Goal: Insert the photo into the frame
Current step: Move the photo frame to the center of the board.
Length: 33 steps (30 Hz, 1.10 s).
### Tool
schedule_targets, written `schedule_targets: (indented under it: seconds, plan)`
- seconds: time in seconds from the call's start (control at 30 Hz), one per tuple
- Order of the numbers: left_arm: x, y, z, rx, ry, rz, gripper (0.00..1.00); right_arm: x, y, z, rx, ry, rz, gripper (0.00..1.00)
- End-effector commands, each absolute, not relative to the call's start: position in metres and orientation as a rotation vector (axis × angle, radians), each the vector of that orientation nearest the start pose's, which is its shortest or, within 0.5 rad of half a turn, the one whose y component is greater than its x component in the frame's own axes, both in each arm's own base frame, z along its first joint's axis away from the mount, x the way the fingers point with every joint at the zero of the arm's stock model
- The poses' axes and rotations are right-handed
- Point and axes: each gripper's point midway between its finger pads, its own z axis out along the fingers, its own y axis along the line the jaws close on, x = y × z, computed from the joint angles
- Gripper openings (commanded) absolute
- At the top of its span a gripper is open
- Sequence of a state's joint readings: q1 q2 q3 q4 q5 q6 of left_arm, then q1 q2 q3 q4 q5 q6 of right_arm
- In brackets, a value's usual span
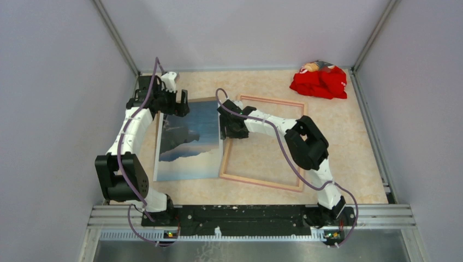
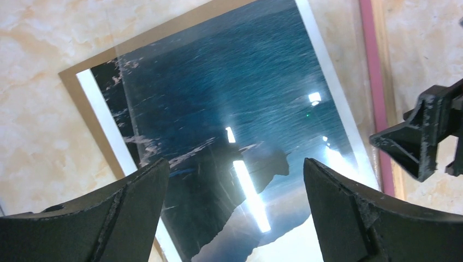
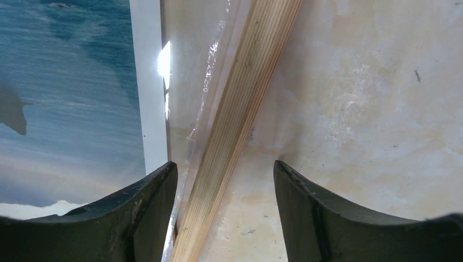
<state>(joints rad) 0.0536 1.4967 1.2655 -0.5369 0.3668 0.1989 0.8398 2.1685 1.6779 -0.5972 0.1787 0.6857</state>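
The photo (image 1: 188,139), a blue sea and dark mountain print with a white border, lies face up on the table left of the frame (image 1: 225,161). The frame is a thin rectangle lying flat. My left gripper (image 1: 177,107) is open and empty above the photo's far end; the left wrist view shows the photo (image 2: 235,93) between its fingers (image 2: 136,213). My right gripper (image 1: 229,128) is open, with one finger on each side of the frame's left rail (image 3: 245,109). The photo's white border (image 3: 146,98) lies just left of that rail.
A brown backing board (image 2: 91,117) lies under the photo and sticks out at its edges. A clear glossy sheet edge (image 3: 205,82) lies between photo and rail. A red cloth bundle (image 1: 319,81) sits at the back right. Walls close in three sides.
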Motion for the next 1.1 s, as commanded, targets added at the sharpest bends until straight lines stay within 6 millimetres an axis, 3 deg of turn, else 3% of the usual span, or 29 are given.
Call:
schedule_targets:
  seconds: [0.0,0.13,0.33,0.53,0.67,0.73,0.8,0.93,1.0,1.07]
  plan:
    - [0.397,-0.019,0.177,0.333,2.282,-0.291,0.98,0.347,0.378,0.043,-0.123,2.630,0.323,0.61]
    - [0.397,-0.013,0.173,0.320,2.298,-0.272,0.98,0.334,0.362,0.030,-0.161,2.662,0.277,0.52]
    - [0.396,-0.008,0.166,0.290,2.332,-0.246,0.98,0.316,0.335,0.027,-0.248,2.667,0.217,0.38]
    - [0.396,-0.007,0.167,0.279,2.351,-0.241,0.98,0.305,0.317,0.030,-0.291,2.662,0.177,0.37]
    - [0.397,-0.005,0.170,0.284,2.361,-0.233,0.98,0.309,0.317,0.039,-0.312,2.640,0.168,0.41]
    - [0.397,-0.003,0.170,0.290,2.368,-0.224,0.98,0.315,0.320,0.052,-0.311,2.615,0.168,0.49]
    - [0.399,0.000,0.172,0.289,2.373,-0.216,0.98,0.326,0.323,0.078,-0.301,2.563,0.173,0.60]
    - [0.400,0.004,0.179,0.291,2.372,-0.197,0.98,0.344,0.329,0.158,-0.248,2.396,0.247,0.81]
    - [0.397,0.007,0.182,0.305,2.384,-0.185,0.98,0.355,0.325,0.199,-0.132,2.272,0.302,0.98]
    - [0.394,0.013,0.186,0.312,2.393,-0.163,0.98,0.361,0.317,0.211,-0.007,2.237,0.400,0.99]
